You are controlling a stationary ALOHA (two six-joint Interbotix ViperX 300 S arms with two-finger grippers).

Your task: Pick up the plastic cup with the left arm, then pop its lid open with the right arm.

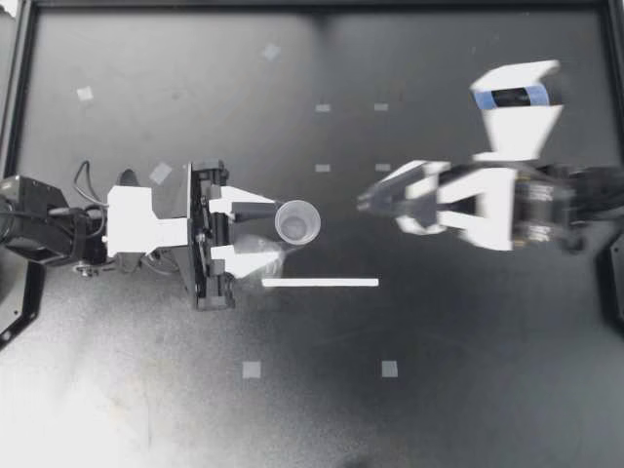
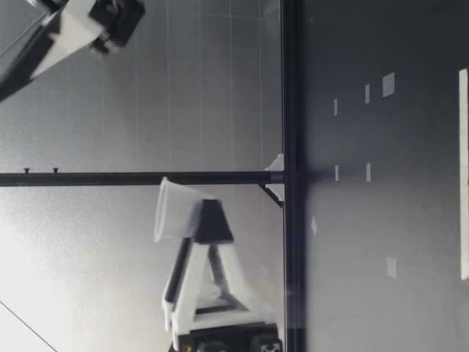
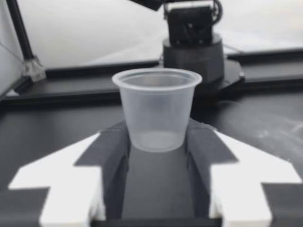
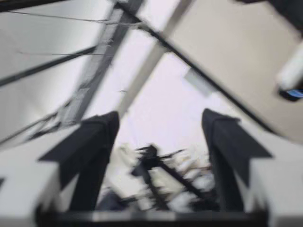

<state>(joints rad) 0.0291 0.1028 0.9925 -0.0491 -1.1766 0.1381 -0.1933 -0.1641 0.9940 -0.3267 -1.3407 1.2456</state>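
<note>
Cup-holding falls to my left gripper (image 1: 278,231): in the top view its two fingers close from either side on a small clear plastic cup (image 1: 297,222), whose open mouth faces straight up at that camera. That view cannot say how high the cup sits. The low view settles it, showing the cup (image 2: 176,210) upright and well above the table (image 2: 381,308), its lower part hidden behind the dark pad of my left gripper (image 2: 209,220). The left wrist view adds the grip itself: the cup (image 3: 156,109) stands between the dark pads (image 3: 113,151), both pressing its lower wall, with its rim level and nothing visible inside. My right gripper (image 1: 369,201) appears smeared in the top view, near the cup but apart from it, and there I cannot tell how its fingers stand. The right wrist view answers: the fingers (image 4: 94,142) are spread wide with nothing between them, and past them shows frame bars and blurred background rather than the table. A white strip (image 1: 320,283) lies flat on the table just beside my left gripper in the top view; in the low view the strip (image 2: 463,172) rests on the surface, nearer that camera than the cup. Small tape squares (image 1: 252,370) dot the table.
</note>
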